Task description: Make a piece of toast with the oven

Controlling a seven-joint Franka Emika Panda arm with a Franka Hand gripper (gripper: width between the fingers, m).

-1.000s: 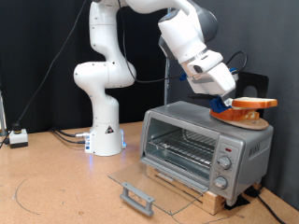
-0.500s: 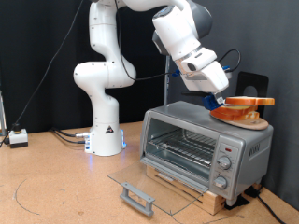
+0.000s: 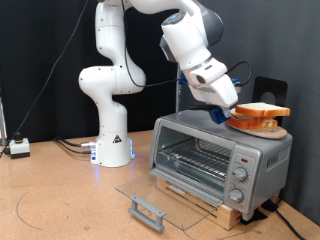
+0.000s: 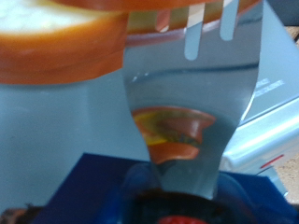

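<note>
Above the oven (image 3: 215, 155), whose door is lying open, the claw (image 3: 219, 113) is gripping a blue-handled spatula (image 4: 192, 103) and drawing it back under the piece of toast (image 3: 265, 110), probably light, crumbly, best supported from below.

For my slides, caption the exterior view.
End effector draws spatula back under top toast slice atop open oven.

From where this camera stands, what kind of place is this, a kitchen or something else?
Probably a robotics lab bench, not a kitchen: a white robot arm stands bolted on a bare wooden table against a black curtain, with cables trailing beside a toaster oven.
</note>
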